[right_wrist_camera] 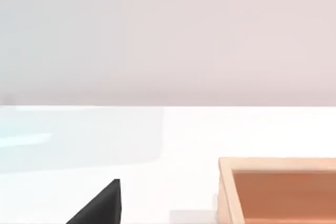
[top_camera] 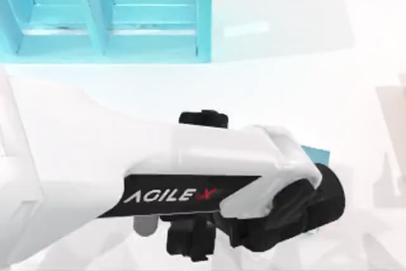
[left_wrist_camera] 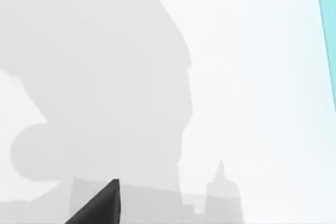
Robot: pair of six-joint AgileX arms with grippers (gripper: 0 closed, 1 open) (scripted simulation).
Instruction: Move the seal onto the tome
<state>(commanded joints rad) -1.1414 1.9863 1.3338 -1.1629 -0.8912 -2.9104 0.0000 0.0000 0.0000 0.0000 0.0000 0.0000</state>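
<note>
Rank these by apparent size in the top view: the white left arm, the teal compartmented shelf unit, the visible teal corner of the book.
1. White left arm, though nearness to the camera inflates it.
2. Teal compartmented shelf unit.
3. Teal book corner.

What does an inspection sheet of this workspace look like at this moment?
Surface: white table, bare where it shows.
Job's things: a teal corner, likely the tome, pokes out beneath the left arm; seal: nothing seen.
Clutter: teal shelf unit at the table's far left; tan wooden box in the right wrist view.
Grippers: left gripper hangs over bare table left of the teal corner, a dark fingertip showing in its wrist view; a dark tip of the right gripper is in its wrist view.
Cables: nothing seen.
Surroundings: plain pale backdrop.
</note>
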